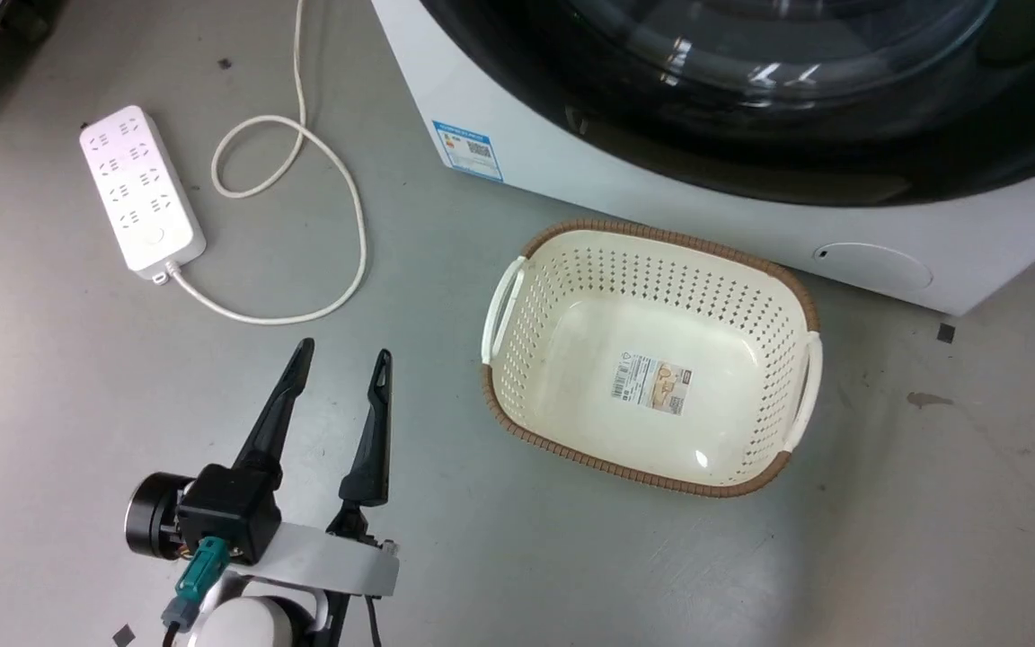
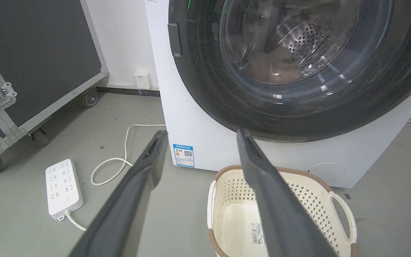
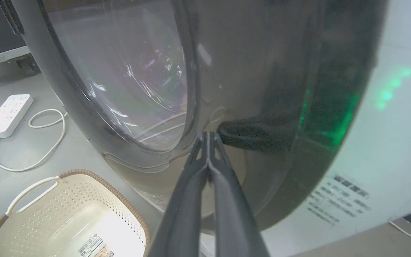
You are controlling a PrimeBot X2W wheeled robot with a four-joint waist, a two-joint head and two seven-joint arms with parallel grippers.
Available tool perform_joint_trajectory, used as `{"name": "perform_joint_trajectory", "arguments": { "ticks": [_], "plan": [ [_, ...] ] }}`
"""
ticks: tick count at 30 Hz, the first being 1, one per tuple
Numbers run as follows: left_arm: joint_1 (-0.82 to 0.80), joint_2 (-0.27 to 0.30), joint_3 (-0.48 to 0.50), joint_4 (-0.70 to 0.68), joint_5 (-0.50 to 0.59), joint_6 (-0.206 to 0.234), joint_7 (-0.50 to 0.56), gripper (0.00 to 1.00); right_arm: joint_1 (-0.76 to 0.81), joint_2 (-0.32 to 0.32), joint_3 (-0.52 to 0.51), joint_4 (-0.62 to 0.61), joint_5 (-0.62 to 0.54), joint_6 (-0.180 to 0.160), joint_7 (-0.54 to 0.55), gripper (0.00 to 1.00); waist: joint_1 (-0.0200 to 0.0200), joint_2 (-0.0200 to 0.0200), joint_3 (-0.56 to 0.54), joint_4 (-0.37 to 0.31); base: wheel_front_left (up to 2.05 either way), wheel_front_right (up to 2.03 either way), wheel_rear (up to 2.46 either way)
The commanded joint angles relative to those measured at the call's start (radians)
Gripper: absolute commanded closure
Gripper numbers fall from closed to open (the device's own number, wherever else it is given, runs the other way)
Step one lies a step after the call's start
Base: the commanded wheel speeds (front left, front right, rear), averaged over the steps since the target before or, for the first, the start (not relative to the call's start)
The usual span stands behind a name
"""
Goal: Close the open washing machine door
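While the left end effector (image 1: 344, 350) hangs low over the grey floor (image 1: 50, 404) w/ fingers spread and nothing btwn them, a cream perforated basket (image 1: 652, 235) w/ brown rim stands to its right. The sticker (image 1: 650, 382) on the basket's bottom is too small to read. Farther left lie a white power strip (image 1: 140, 189) and its looped cord (image 1: 338, 171). Just behind the basket is the washing machine (image 1: 571, 180). It has a blue label (image 1: 468, 150) w/ QR code at the lower corner, text unreadable. The washing machine door (image 1: 751, 171) lies against the machine's front; can't tell if latched. The right end effector (image 3: 208, 135) has fingers pressed together, tips at the door's glossy black rim. Beyond are a black wheeled case (image 2: 37, 53) and a wall socket (image 2: 142, 79).
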Motion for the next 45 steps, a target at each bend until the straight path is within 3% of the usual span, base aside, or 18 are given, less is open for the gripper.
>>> {"name": "perform_joint_trajectory", "arguments": {
  "ticks": [1,11,12,13,14,20,25,29,31,32,37,43,44,45],
  "plan": [
    [-0.018,-0.002,0.002,0.003,-0.002,-0.006,-0.005,0.0,-0.048,-0.002,-0.034,0.046,-0.008,-0.002,0.0,1.0,-0.0002,-0.0001,0.001,0.003,0.0,0.0,0.0],
    [-0.024,-0.004,0.006,0.016,-0.002,-0.008,-0.005,0.0,-0.082,0.067,-0.056,0.161,-0.033,-0.002,-0.06,1.0,-0.0002,-0.0001,-0.037,-0.035,0.0,0.0,0.0],
    [-0.021,-0.004,0.007,0.017,-0.004,-0.009,-0.005,0.0,-0.07,0.074,-0.049,0.166,-0.032,-0.002,-0.074,0.75,-0.0002,-0.0001,-0.049,-0.043,0.0,0.0,0.0],
    [-0.018,-0.004,0.007,0.019,-0.006,-0.009,-0.005,0.0,-0.055,0.083,-0.043,0.167,-0.029,-0.002,-0.093,0.02,-0.0002,-0.0001,-0.061,-0.052,0.0,0.0,0.0],
    [-0.013,-0.004,0.008,0.022,-0.006,-0.009,-0.005,0.0,-0.038,0.092,-0.036,0.168,-0.025,-0.002,-0.108,0.0,-0.0002,-0.0001,-0.077,-0.063,0.0,0.0,0.0],
    [0.017,-0.005,0.024,0.052,-0.01,-0.015,-0.005,0.0,0.103,0.13,0.005,0.1,-0.003,-0.002,-0.219,0.0,-0.0002,-0.0001,-0.164,-0.138,0.0,0.0,0.0],
    [0.044,-0.005,0.047,0.081,-0.014,-0.019,-0.005,0.0,0.28,0.176,-0.036,-0.028,-0.018,-0.002,-0.272,0.0,-0.0002,-0.0001,-0.232,-0.206,0.0,0.0,0.0],
    [0.067,-0.001,0.048,0.086,-0.015,-0.026,-0.005,0.0,0.478,0.271,-0.138,-0.166,-0.1,-0.002,-0.285,0.0,-0.0002,-0.0001,-0.278,-0.247,0.0,0.0,0.0],
    [0.108,0.006,0.05,0.099,-0.016,-0.031,-0.005,0.0,0.734,0.439,-0.27,-0.387,-0.263,-0.002,-0.286,0.0,-0.0002,-0.0001,-0.318,-0.294,0.0,0.0,0.0],
    [0.114,0.007,0.049,0.101,-0.015,-0.032,-0.005,0.0,0.766,0.457,-0.279,-0.415,-0.279,-0.002,-0.286,0.0,-0.0002,-0.0001,-0.323,-0.301,0.0,0.0,0.0],
    [0.136,0.011,0.046,0.11,-0.004,-0.034,-0.005,0.0,0.867,0.495,-0.295,-0.491,-0.332,-0.002,-0.287,0.0,-0.0002,-0.0001,-0.334,-0.324,0.0,0.0,0.0],
    [0.155,0.009,0.047,0.124,0.003,-0.035,-0.005,0.0,0.906,0.499,-0.27,-0.495,-0.327,-0.002,-0.287,0.0,-0.0002,-0.0001,-0.342,-0.329,0.0,0.0,0.0],
    [0.144,0.005,0.046,0.123,-0.003,-0.033,0.0,1.0,0.888,0.493,-0.27,-0.493,-0.333,-0.002,-0.282,1.0,-0.0002,-0.0001,-0.342,-0.329,0.0,0.0,0.0],
    [0.145,0.005,0.045,0.124,-0.004,-0.033,0.002,1.0,0.886,0.493,-0.27,-0.493,-0.333,-0.002,-0.282,1.0,-0.0002,-0.0001,-0.342,-0.329,0.0,0.0,0.0]
  ]
}}
